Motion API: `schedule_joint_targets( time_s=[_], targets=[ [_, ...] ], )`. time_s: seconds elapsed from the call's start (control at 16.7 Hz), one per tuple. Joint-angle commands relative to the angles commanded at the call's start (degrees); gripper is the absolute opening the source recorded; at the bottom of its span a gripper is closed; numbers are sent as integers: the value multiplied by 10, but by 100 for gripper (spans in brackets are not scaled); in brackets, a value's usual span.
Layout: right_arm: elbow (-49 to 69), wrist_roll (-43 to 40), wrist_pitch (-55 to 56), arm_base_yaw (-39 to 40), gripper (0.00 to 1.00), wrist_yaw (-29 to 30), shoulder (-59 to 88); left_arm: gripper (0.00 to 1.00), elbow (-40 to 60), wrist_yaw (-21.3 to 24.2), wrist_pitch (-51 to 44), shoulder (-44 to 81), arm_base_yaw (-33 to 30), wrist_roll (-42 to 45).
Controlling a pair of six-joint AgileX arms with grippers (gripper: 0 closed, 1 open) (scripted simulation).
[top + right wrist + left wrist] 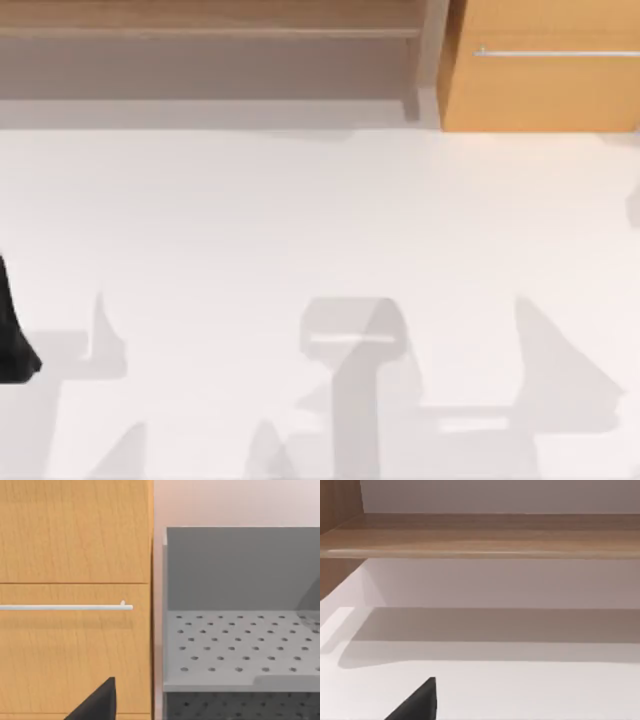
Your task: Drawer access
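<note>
simulated tabletop | white table (320, 250) | wooden shelf unit (210, 40)

Bare table (320, 250) lies open before the shut drawer (545, 90).

Bright, even light; soft grey shadows fall across the white table (200, 220).

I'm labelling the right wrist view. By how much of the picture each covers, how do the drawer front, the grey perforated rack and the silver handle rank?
1. Drawer front and rack: too alike to rank.
2. Handle, a thin bar, clearly smallest.
</note>
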Motion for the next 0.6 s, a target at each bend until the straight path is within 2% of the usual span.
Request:
schedule_joint_targets(
  time_s=[0.24,0.6],
  targets=[
    [61,1,32,-37,100,-39,91,100,0,0,0,0,0,0],
    [65,1,34,-39,100,-42,98,100,0,0,0,0,0,0]
  ],
)
